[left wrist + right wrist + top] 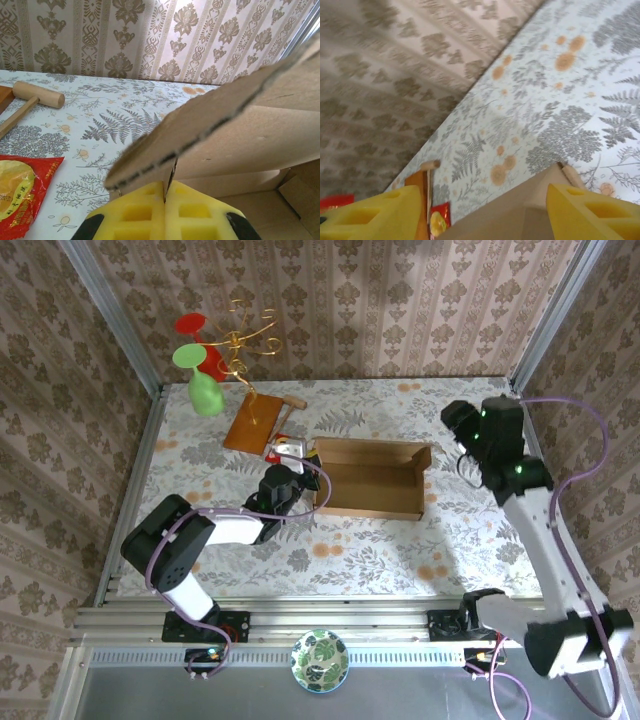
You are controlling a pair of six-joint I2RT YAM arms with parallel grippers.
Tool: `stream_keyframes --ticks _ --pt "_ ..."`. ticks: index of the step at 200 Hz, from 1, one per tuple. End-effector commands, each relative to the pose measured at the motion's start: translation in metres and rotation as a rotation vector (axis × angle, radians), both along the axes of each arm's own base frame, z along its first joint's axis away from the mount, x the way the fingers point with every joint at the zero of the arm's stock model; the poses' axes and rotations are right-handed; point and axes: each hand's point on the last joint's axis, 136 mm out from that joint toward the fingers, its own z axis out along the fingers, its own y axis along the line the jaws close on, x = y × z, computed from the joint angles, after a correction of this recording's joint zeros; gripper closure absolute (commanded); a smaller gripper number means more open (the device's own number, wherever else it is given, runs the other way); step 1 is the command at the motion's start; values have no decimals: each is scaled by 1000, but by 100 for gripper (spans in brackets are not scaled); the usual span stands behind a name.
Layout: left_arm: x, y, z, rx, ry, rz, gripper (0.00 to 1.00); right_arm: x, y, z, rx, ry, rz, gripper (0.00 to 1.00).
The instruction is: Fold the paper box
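Item: paper box (372, 485), half-formed and open-topped, at mid-bench (400, 550); left claw (165, 192) pinched tight on its left end flap, seemingly to fold it inward; right claw (485, 206) spread wide above its right end, gripping nothing, apparently lining up.

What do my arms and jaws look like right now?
Both the left arm and right arm have white links, black joint housings and looping purple cables. Green lights glow on the right arm's joints. Jaws are yellow with square pockets.
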Motion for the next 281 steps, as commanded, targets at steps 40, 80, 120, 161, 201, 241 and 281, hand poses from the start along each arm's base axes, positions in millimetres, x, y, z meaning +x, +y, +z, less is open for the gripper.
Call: stream_keyframes --ticks 40,80,120,161,201,241,281 --pt "3 -3 -25 15 96 -7 100 34 27 -90 356 393 83 38" --pt "2 -6 -26 -4 112 -15 100 36 54 -116 487 456 124 38" --pt "-4 -13 -27 -20 125 -33 100 23 66 -134 523 507 132 40" --pt "-9 -16 -30 -32 140 -45 100 19 64 -143 508 525 132 42" --pt "-14 -15 -36 -38 166 -55 100 14 59 -145 470 535 144 43" --pt "-17 -11 -47 -15 185 -46 100 -3 48 -139 387 535 135 41" --pt "-18 -6 -54 -10 195 -27 100 -31 18 -102 294 451 15 39"
